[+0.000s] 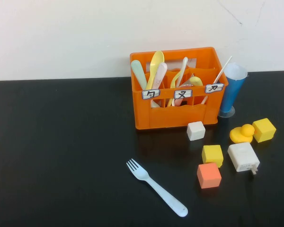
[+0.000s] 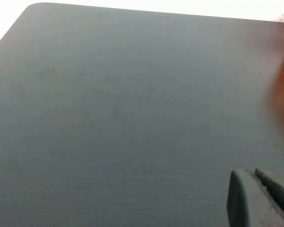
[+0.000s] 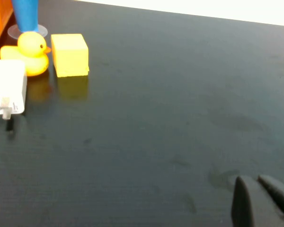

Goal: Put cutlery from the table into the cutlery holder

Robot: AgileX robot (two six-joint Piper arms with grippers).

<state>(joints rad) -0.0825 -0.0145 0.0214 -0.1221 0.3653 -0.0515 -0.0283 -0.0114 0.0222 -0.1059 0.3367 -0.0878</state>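
Fork (image 1: 156, 188) of pale blue-white plastic lies flat on the black worktop (image 1: 57, 142), near the front edge and a little left of centre-right. Its long axis runs diagonally: the four tines point toward the back left, the rounded handle end toward the front right. Behind it, well apart, stands the orange cutlery holder (image 1: 177, 116), an upright crate with three white labels on its front and several pastel spoons (image 1: 154, 71) already standing in its compartments.

Neither arm appears in the high view, so both seem drawn back off the worktop. The left pincer (image 2: 261, 201) shows only as dark finger parts at the corner of its wrist view, over bare worktop, with a blur of orange at the picture's edge. The right pincer (image 3: 260, 201) shows the same way in its own view, which looks toward a yellow duck (image 3: 31, 54), a yellow cube (image 3: 70, 54), a white charger (image 3: 7, 92) and the base of a blue cup (image 3: 26, 16). Both pincers are closed.

The fork shows in neither wrist view. Which arm is nearer is a judgement only: the fork sits roughly midway, with blocks crowding its right side, an orange cube (image 1: 208, 175) nearest, so the left approach looks less obstructed. A grasp across the handle seems simplest.
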